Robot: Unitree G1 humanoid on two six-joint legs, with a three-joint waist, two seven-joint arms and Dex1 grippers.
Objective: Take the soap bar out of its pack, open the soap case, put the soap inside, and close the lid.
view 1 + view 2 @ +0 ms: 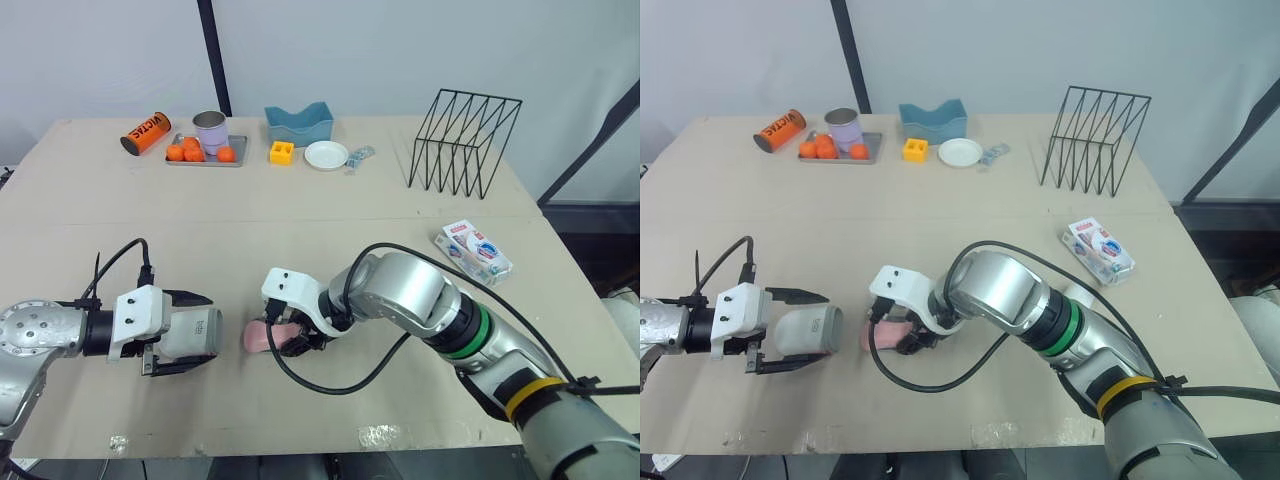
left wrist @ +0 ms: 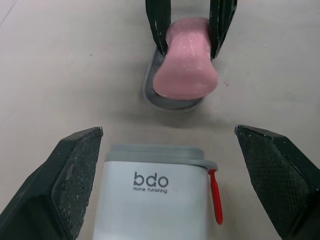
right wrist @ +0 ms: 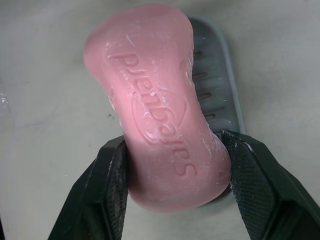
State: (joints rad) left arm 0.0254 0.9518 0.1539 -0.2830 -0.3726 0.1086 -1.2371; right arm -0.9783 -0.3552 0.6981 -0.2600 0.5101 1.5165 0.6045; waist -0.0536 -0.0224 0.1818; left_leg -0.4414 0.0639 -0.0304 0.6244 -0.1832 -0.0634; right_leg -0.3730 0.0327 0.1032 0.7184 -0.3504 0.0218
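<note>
Right gripper (image 3: 175,142) is clamped on one end of the pink soap bar (image 3: 150,90), a finger on each side. We see the bar tilted over a grey slotted tray (image 3: 215,75) lying flat on the table (image 1: 300,220); we cannot tell if they touch. Left gripper (image 2: 167,131) is spread wide, with the white-and-grey soap case (image 2: 155,190) between its fingers and a gap on one side. The case faces the soap, near it. The soap pack (image 1: 476,251) lies well apart, on the robot's right.
</note>
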